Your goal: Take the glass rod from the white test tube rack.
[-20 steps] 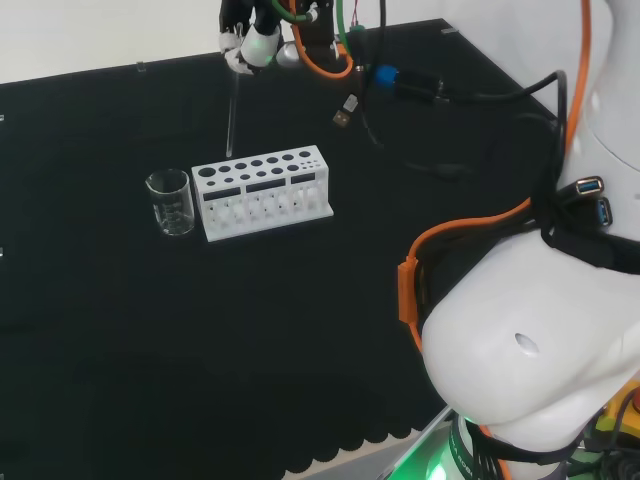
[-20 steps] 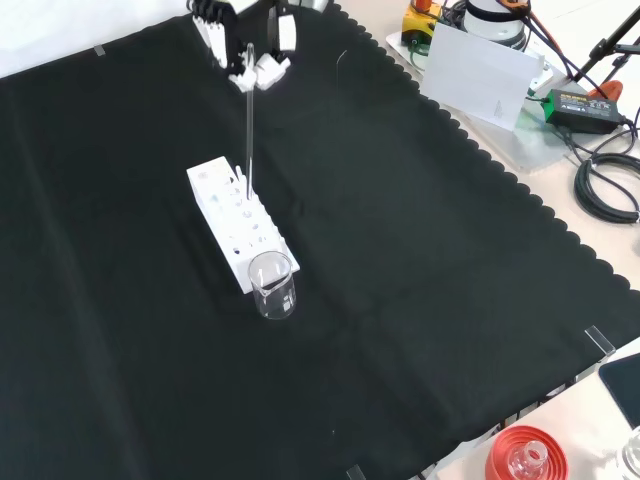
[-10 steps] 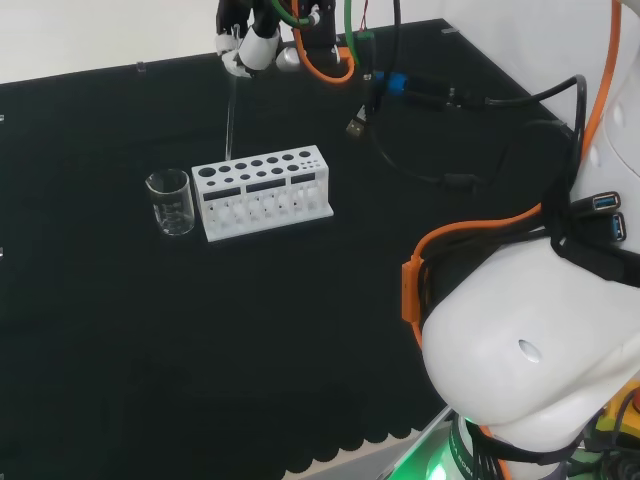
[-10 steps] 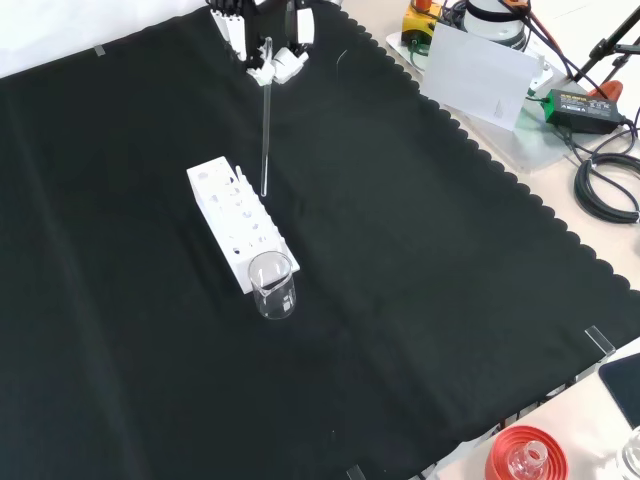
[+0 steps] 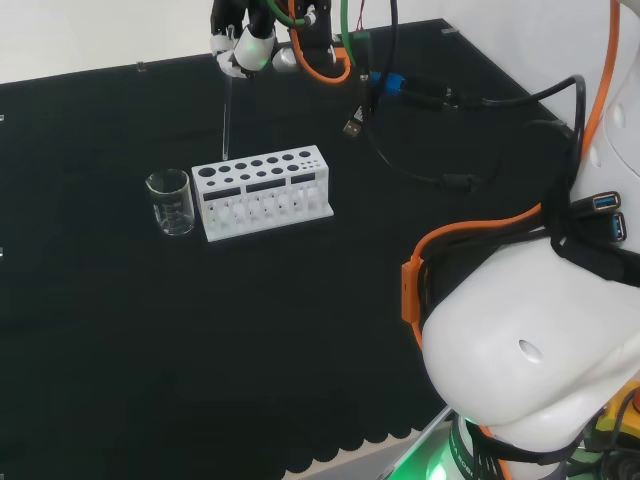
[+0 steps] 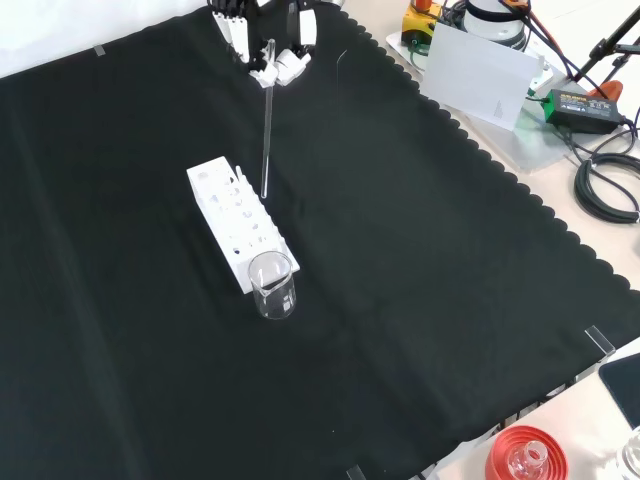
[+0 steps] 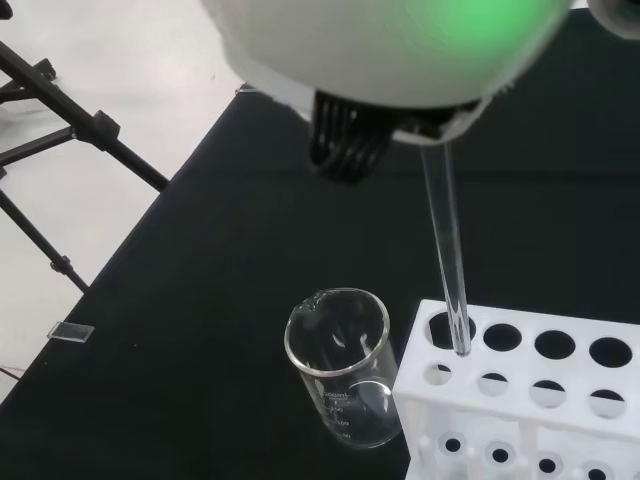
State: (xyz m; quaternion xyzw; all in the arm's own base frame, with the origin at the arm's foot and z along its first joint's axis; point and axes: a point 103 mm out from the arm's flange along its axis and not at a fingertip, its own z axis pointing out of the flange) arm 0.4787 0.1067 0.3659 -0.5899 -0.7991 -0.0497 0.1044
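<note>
Moved slightly sideways since a second ago, the rod now hangs clear above the rack [image 6: 238, 222], which stands untouched beside the beaker [image 6: 272, 286]. Pinching fingers of the hand [image 6: 272, 68] grip the rod [image 6: 266, 125] at its top.

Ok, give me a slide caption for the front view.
Robot hand holds glass rod above white test tube rack, beaker beside.

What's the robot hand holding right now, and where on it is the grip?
The robot hand pinches the glass rod at its upper end; the rod hangs upright above the rack.
</note>
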